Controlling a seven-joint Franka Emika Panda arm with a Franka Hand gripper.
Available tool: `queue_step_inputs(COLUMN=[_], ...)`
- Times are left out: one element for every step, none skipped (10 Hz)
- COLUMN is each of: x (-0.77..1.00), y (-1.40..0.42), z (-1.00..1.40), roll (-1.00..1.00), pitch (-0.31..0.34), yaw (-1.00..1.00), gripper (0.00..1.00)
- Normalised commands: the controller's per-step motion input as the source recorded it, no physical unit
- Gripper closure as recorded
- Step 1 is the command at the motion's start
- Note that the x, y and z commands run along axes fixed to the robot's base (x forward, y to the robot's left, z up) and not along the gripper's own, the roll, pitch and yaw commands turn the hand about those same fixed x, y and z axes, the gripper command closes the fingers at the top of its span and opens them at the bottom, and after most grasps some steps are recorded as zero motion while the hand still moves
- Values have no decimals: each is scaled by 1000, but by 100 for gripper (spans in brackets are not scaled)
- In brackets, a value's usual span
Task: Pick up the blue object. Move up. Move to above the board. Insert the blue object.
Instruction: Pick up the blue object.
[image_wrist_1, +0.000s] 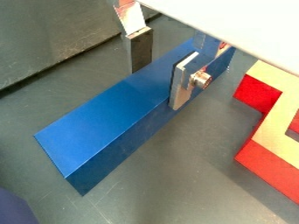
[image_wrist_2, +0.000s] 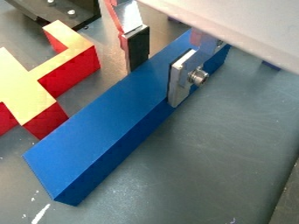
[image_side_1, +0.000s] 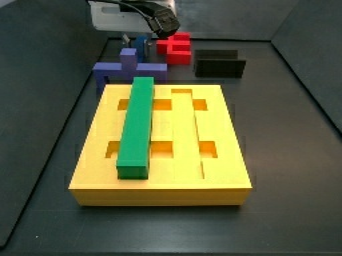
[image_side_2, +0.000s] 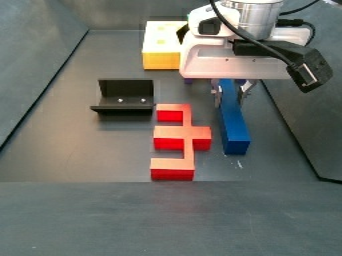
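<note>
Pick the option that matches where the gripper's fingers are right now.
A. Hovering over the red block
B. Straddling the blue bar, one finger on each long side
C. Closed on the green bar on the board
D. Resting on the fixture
B. In both wrist views the gripper has one silver finger on the near side of the blue bar and the other finger on its far side, with the bar lying on the floor.
</note>
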Motion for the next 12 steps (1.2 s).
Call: queue_step_inputs(x=[0, 0, 0, 0, 0, 0, 0, 0, 0, 0, 0, 0], y=[0, 0, 0, 0, 0, 0, 0, 0, 0, 0, 0, 0], z=[0, 0, 0, 0, 0, 0, 0, 0, 0, 0, 0, 0], roll=[0, 0, 0, 0, 0, 0, 0, 0, 0, 0, 0, 0], pitch=[0, 0, 0, 0, 0, 0, 0, 0, 0, 0, 0, 0], yaw=[0, 0, 0, 0, 0, 0, 0, 0, 0, 0, 0, 0], gripper=[100, 100, 100, 100, 100, 100, 100, 100, 100, 100, 100, 100])
